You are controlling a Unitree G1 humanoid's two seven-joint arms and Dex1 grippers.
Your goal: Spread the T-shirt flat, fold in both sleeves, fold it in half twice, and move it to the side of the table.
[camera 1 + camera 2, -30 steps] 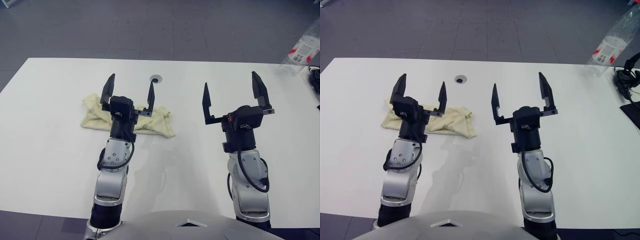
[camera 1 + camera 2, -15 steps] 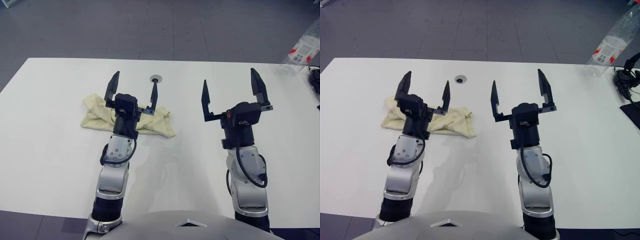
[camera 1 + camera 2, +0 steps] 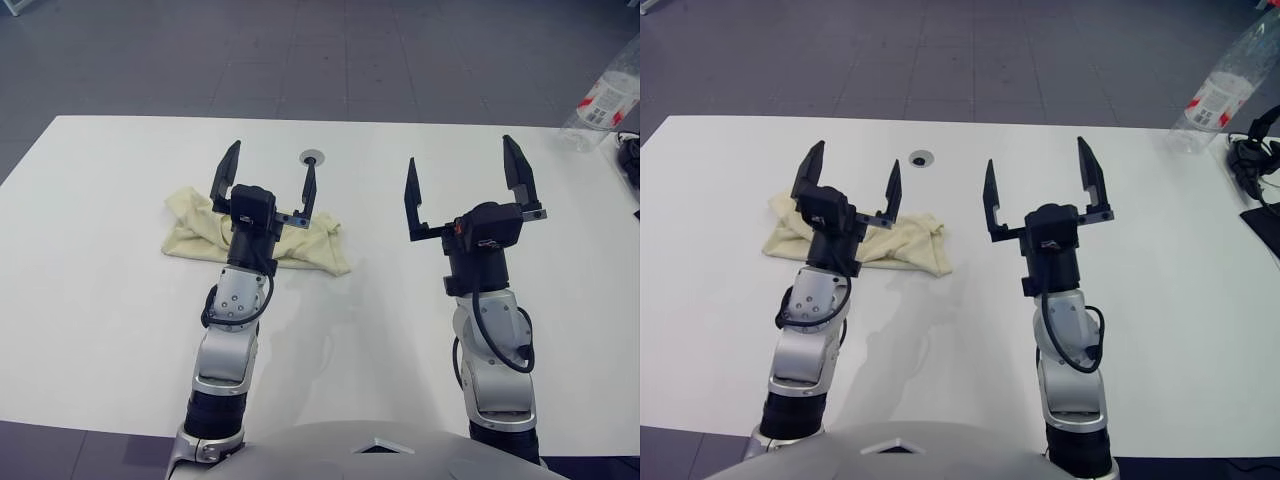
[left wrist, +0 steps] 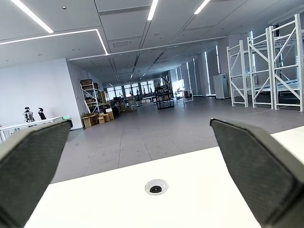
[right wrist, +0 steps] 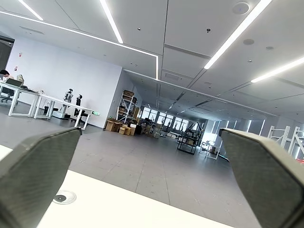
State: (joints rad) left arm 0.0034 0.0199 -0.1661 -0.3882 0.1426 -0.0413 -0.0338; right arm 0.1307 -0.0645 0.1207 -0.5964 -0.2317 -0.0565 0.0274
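Stage: right at the start, by my read. The T-shirt (image 3: 190, 225) is a bunched, pale yellow heap, nothing spread, no sleeve folded.
T-shirt position: on the left half of the white desk (image 3: 100, 330), just nearer the robot than the round cable grommet (image 3: 312, 157) and well away from the desk's edges.
T-shirt axis: the long line runs left to right across the desk, with the right end dipping a little toward the robot. Collar, hem and sleeves are lost in the folds, so I cannot tell which way it points.
Left pincer: the left pincer (image 3: 274, 155) is raised with its fingers wide apart and holding nothing. From the head views its wrist sits over the middle of the heap, fingers pointing up and away.
Right pincer: the right pincer (image 3: 458, 150) is also spread wide and empty, raised above bare desk well to the right of the cloth.
Key relation: the shirt lies under the left pincer, so the left arm is clearly the nearer one. The right arm would have to cross leftward to reach the tapered right end.
Next move, as I judge it: tip the left pincer down onto an edge, bring the right across, then pull apart along that left-right axis.
Elsewhere: a clear plastic bottle (image 3: 605, 100) stands at the far right corner.
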